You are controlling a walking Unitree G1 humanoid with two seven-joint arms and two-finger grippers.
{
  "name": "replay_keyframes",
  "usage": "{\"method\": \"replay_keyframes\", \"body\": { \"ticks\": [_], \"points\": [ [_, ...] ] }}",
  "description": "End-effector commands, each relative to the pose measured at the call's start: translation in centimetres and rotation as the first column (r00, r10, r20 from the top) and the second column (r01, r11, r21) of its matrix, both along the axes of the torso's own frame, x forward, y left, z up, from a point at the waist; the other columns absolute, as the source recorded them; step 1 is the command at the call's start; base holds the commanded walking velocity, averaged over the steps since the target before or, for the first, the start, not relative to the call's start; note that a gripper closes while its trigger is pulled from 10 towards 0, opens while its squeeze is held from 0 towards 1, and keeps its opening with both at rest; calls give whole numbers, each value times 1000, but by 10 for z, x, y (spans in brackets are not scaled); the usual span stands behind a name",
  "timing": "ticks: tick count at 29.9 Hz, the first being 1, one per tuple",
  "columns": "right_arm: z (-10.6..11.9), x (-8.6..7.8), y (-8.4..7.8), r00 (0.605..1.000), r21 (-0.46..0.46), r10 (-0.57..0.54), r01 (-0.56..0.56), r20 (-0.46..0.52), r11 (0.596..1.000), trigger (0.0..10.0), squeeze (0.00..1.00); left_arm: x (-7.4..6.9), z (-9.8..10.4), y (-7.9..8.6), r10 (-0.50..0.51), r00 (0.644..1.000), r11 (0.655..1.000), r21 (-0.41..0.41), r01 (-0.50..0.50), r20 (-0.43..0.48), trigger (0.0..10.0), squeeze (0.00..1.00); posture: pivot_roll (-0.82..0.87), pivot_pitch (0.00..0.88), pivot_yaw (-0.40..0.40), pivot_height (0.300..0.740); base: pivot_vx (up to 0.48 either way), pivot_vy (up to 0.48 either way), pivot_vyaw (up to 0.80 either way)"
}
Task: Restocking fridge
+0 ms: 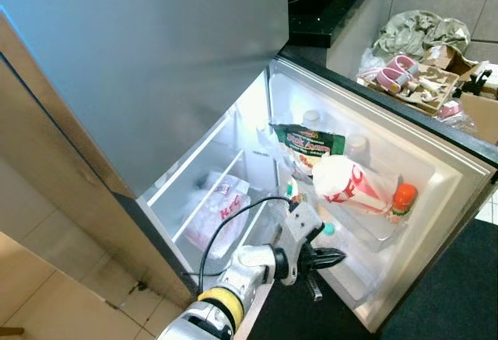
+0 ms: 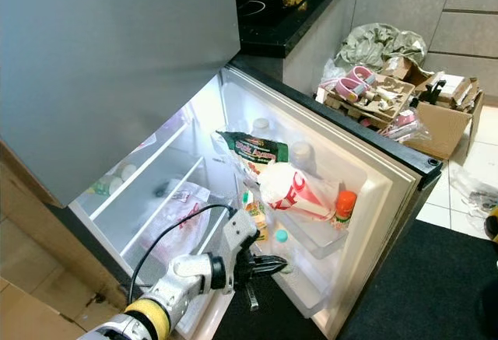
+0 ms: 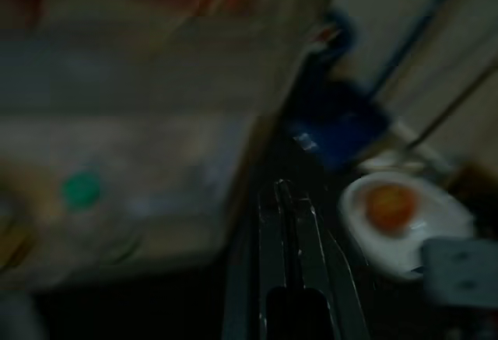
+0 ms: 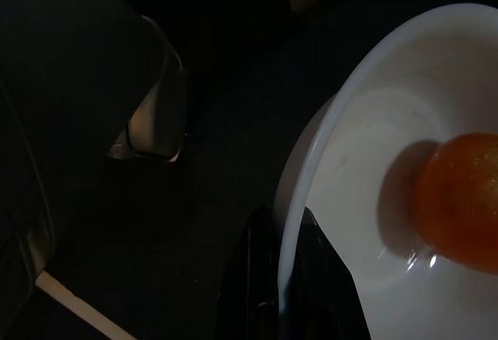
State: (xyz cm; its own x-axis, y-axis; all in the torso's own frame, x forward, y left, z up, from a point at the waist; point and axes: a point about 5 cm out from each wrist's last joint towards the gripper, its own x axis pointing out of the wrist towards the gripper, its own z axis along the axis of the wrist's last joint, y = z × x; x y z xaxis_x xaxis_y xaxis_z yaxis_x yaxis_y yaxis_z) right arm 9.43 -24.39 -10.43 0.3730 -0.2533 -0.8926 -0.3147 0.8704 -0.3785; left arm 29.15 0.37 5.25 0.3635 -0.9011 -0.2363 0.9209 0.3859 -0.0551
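- Left eye view: fridge door (image 1: 436, 200) stands wide open. Door shelf holds a white KFC bag (image 1: 354, 186), a green snack packet (image 1: 310, 144) and an orange-capped bottle (image 1: 402, 200). Another KFC bag (image 1: 214, 214) lies on a shelf inside the fridge.
- My left end effector (image 1: 331, 259) sits low in front of the lower door shelf, black fingers drawn together with nothing between them, near a teal-capped bottle (image 1: 329, 229).
- Right wrist view: my right end effector (image 4: 282, 278) is clamped on the rim of a white bowl (image 4: 366, 200), one finger either side of the edge. An orange fruit (image 4: 459, 200) rests inside the bowl.
- Left wrist view (blurred): the same bowl is held up beside the fridge above the dark floor mat.
- Judgement: step in hand is bringing the bowl up into the fridge.
- To do it well: keep the bowl level so the fruit does not roll out; a rim pinch is weak, so lift slowly.
- Pull the left arm clear of the door shelf first; pick an open stretch of the inner shelf beside the bag.
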Motion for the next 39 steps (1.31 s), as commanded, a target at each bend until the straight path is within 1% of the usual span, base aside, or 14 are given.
{"method": "replay_keyframes", "body": {
  "ticks": [1, 2, 4, 5, 6, 7, 8, 10, 11, 13, 19, 24, 34, 39],
  "points": [
    [0, 4, 6, 998, 13, 58, -58, 24, 998, 10000, 0, -8, -25, 14, 128, 992, 984, 128, -125, -16, 10000, 0, -178, 87, 85, 740, 0, 0, 0],
    [0, 4, 6, 998, 13, 58, -58, 24, 998, 10000, 0, -8, -25, 14, 128, 992, 984, 128, -125, -16, 10000, 0, -178, 87, 85, 740, 0, 0, 0],
    [2, 8, 7, 990, -2, 138, -138, 39, 990, 10000, 0, -7, -45, 64, 310, 950, 931, 213, -295, -39, 10000, 0, -157, 81, 57, 740, 0, 0, 0],
    [2, 8, 7, 990, -2, 138, -138, 39, 990, 10000, 0, -7, -45, 64, 310, 950, 931, 213, -295, -39, 10000, 0, -157, 81, 57, 740, 0, 0, 0],
    [2, 10, 8, 985, -7, 167, -166, 44, 986, 10000, 0, -9, -52, 80, 375, 926, 904, 240, -354, -49, 10000, 0, -157, 81, 57, 740, 0, 0, 0],
    [10, 29, 1, 974, -16, 211, -210, 85, 978, 10000, 0, -13, -58, 97, 444, 894, 873, 255, -417, -59, 10000, 0, -145, 81, 40, 740, 0, 0, 0],
    [10, 29, 1, 974, -16, 211, -210, 85, 978, 10000, 0, -13, -58, 97, 444, 894, 873, 255, -417, -59, 10000, 0, -145, 81, 40, 740, 0, 0, 0],
    [27, 66, -5, 951, -14, 269, -271, 153, 963, 10000, 0, -23, -69, 117, 530, 846, 822, 282, -494, -63, 10000, 0, -142, 82, 33, 740, 0, 0, 0],
    [27, 66, -5, 951, -14, 269, -271, 153, 963, 10000, 0, -23, -69, 117, 530, 846, 822, 282, -494, -63, 10000, 0, -142, 82, 33, 740, 0, 0, 0],
    [37, 94, 3, 923, -21, 345, -346, 172, 938, 10000, 0, -41, -84, 129, 567, 821, 791, 323, -520, -67, 10000, 0, -136, 83, 16, 740, 0, 0, 0],
    [39, 103, 15, 886, -36, 426, -427, 182, 904, 10000, 0, -61, -99, 135, 602, 793, 762, 364, -535, -95, 10000, 0, -137, 77, 9, 740, 0, 0, 0],
    [39, 103, 17, 884, -34, 428, -430, 187, 902, 10000, 0, -64, -101, 136, 609, 787, 756, 370, -540, -97, 10000, 0, -135, 75, 12, 740, 0, 0, 0],
    [44, 106, 3, 887, -71, 433, -427, 163, 901, 10000, 0, -64, -100, 137, 614, 784, 750, 370, -548, -84, 10000, 0, -130, 64, 24, 740, 0, 0, 0],
    [53, 110, -17, 871, -143, 468, -449, 147, 882, 10000, 0, -63, -100, 139, 616, 784, 747, 375, -549, -80, 10000, 0, -130, 57, 34, 740, 0, 0, 0]
  ]
}}
